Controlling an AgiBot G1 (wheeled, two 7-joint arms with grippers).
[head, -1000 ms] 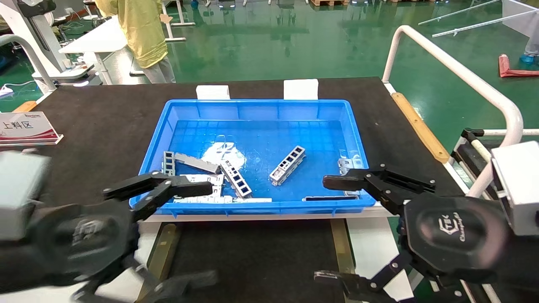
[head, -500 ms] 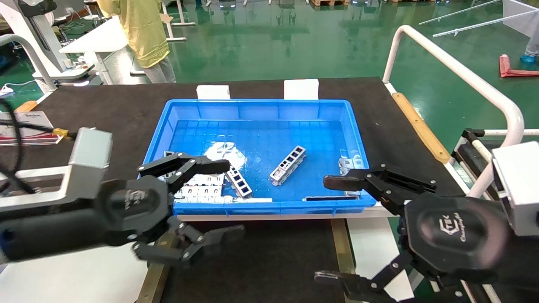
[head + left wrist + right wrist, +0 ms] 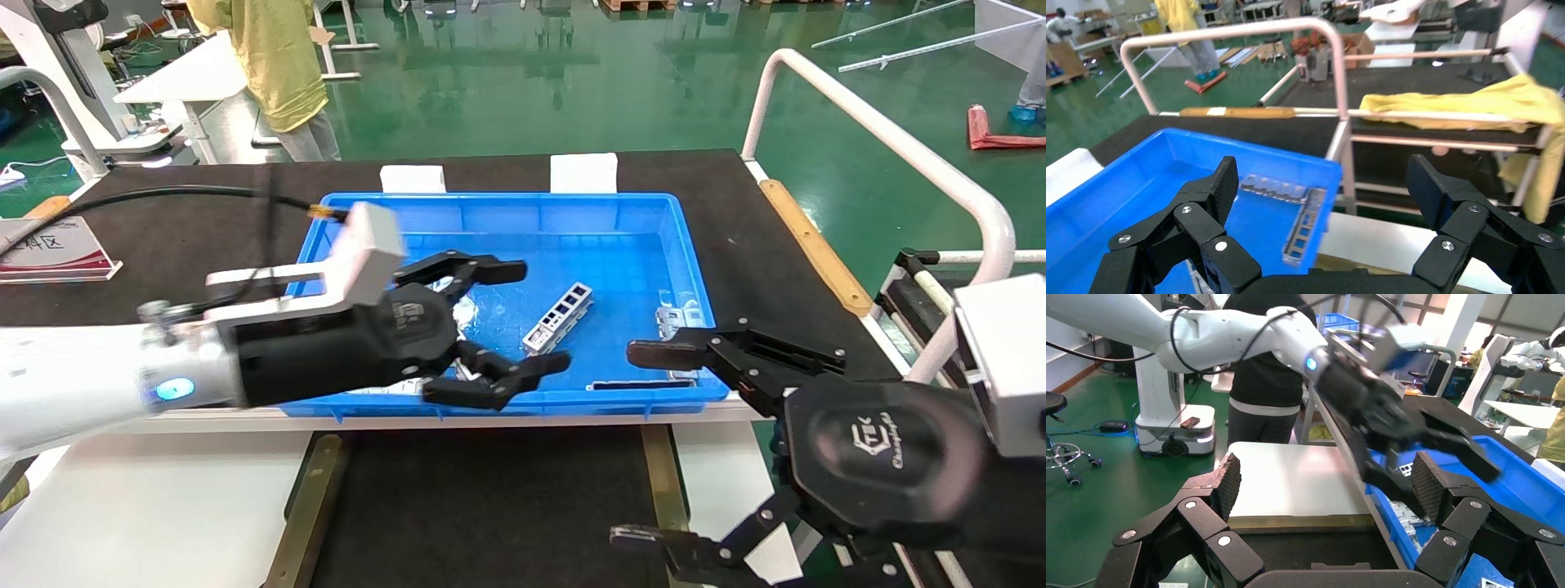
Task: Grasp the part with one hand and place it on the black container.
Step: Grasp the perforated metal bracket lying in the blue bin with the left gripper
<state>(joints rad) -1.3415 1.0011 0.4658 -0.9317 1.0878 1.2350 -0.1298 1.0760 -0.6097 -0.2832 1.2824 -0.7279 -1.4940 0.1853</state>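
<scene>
The part (image 3: 559, 318), a slim grey strip with a row of square cut-outs, lies slanted in the middle of the blue bin. My left gripper (image 3: 538, 314) hovers over the bin, open wide, its fingertips either side of the part's near end and holding nothing. From the left wrist my left gripper (image 3: 1322, 177) also stands open. The black container (image 3: 490, 506) lies in front of the bin between brass bars (image 3: 306, 506); it shows again as the black container (image 3: 1303, 548) under my right gripper (image 3: 1327, 478). My right gripper (image 3: 637, 445) rests open at the lower right.
The blue bin (image 3: 613, 400) holds other grey pieces at its right wall (image 3: 678, 314) and a strip along its front wall (image 3: 641, 384). A white rail (image 3: 882, 122) curves along the table's right side. A sign (image 3: 49, 249) stands far left. White plates flank the container.
My left arm has swung from the bin's front left corner down and right, so its open gripper is now over the bin's middle by the part. The right arm has not moved.
</scene>
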